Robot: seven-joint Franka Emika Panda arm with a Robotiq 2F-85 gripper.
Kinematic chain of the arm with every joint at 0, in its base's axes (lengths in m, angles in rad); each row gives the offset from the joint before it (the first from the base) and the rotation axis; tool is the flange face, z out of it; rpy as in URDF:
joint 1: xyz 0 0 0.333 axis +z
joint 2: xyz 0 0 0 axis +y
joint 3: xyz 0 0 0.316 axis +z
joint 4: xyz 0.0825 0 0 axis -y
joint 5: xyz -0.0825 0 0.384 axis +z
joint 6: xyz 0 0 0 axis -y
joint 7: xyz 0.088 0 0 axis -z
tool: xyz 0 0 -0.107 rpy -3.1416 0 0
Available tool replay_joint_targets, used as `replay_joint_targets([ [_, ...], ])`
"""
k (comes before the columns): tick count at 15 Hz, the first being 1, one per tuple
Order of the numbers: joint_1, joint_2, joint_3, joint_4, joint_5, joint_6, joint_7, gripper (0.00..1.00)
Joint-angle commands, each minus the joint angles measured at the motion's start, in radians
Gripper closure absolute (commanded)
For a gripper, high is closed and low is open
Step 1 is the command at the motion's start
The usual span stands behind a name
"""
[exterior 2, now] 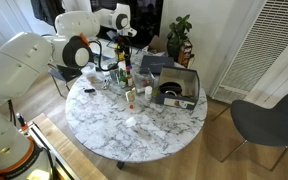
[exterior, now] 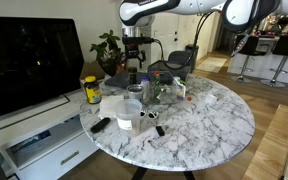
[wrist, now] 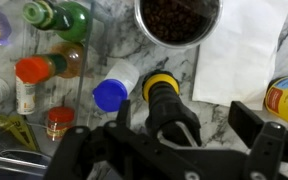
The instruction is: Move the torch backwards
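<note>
Two spread fingers of the gripper (wrist: 184,120) are above the torch (wrist: 164,98) without pinching it. We are seeing the torch standing upright amid the clutter on the marble table (exterior: 219,125), its long axis running up toward the wrist. We are finding it crowded, with a blue-capped bottle (wrist: 111,92) sitting just beside it, a bowl (wrist: 179,18) and an orange-capped bottle (wrist: 29,78) near, and a yellow jar (wrist: 287,100) further off.
</note>
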Motion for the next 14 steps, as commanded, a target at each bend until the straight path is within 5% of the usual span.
replay_joint_targets([
  [1, 0.01, -0.067, 0.01, -0.038, -0.014, -0.16, -0.11, 0.0],
  [8, 0.059, -0.228, -0.002, -0.201, -0.072, -0.33, -0.394, 0.0],
  [14, 0.055, -0.409, 0.006, -0.447, -0.12, -0.205, -0.571, 0.0],
])
